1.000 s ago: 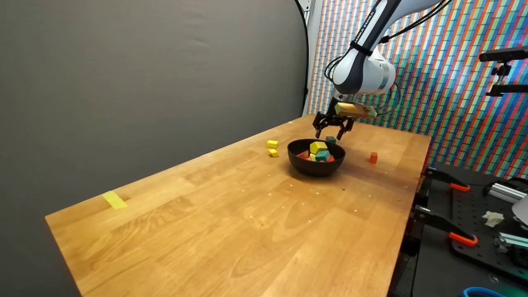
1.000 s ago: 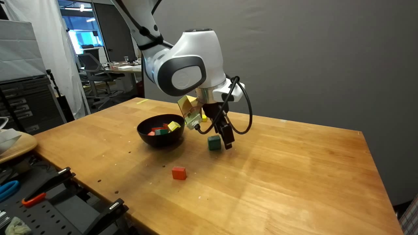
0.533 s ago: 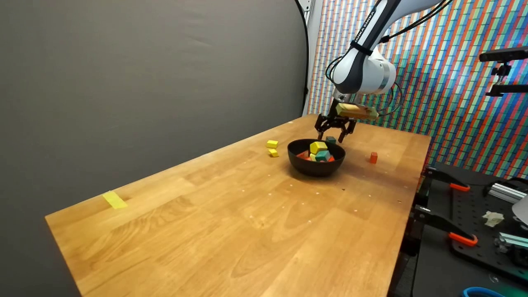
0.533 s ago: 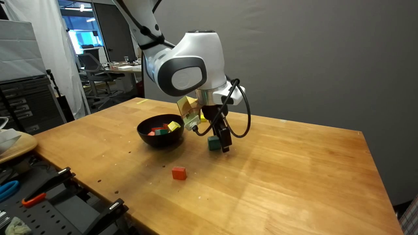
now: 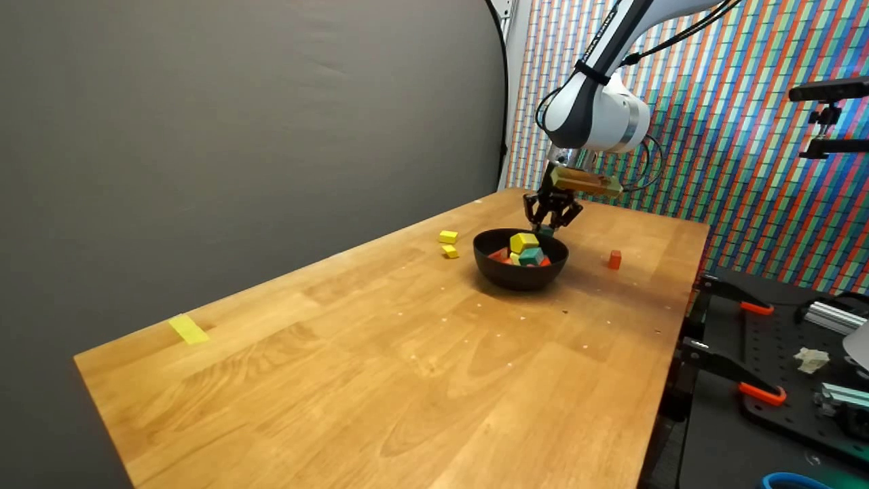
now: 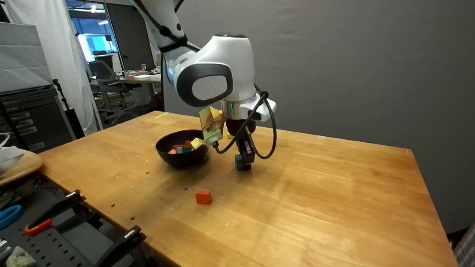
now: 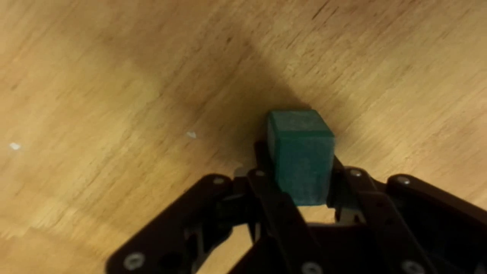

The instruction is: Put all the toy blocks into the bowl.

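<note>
A dark green block (image 7: 304,163) stands between the fingers of my gripper (image 6: 246,162), which is shut on it; the fingers press on two opposite sides. It is down at the tabletop, beside the black bowl (image 6: 182,160). In an exterior view the bowl's rim partly hides it. Inside the bowl lie several blocks, among them a yellow block (image 5: 523,242), a green one (image 5: 531,257) and red ones. Two yellow blocks (image 5: 448,237) rest on the table near the bowl. A lone red block (image 6: 203,197) sits apart from them, seen in both exterior views.
The wooden table (image 5: 380,380) carries a flat pale-yellow strip (image 5: 189,329) near one corner. Clamps with orange tips (image 5: 762,394) sit beside the table's edge. A cable (image 6: 272,129) hangs in a loop at my wrist.
My gripper has come down and across to the green block, and its fingers have gone from wide open to shut on it. The bowl and the remaining blocks have stayed in place.
</note>
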Available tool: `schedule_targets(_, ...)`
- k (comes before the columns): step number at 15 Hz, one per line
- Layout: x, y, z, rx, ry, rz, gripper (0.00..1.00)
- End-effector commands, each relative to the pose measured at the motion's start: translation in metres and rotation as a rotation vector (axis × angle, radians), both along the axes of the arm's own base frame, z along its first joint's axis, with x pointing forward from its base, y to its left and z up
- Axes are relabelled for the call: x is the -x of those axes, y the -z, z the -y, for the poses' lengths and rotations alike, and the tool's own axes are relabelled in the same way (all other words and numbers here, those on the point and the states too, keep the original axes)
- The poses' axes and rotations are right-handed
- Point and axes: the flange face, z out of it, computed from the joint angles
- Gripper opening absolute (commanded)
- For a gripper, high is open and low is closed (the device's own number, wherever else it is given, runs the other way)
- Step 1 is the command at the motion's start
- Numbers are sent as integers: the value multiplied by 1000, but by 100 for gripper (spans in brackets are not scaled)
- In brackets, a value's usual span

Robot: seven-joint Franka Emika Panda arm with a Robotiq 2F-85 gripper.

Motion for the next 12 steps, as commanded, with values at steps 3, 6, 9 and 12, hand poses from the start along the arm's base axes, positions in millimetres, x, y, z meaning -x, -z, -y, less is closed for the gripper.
schedule_targets(3,27,-61,-48,-59,-95,48,8)
schedule_targets(6,42,-102,-88,-34,-211,112,8)
schedule_targets(9,46,-129,-119,-19,-251,139,8)
schedule_targets(12,36,-136,-142,-70,-247,125,8)
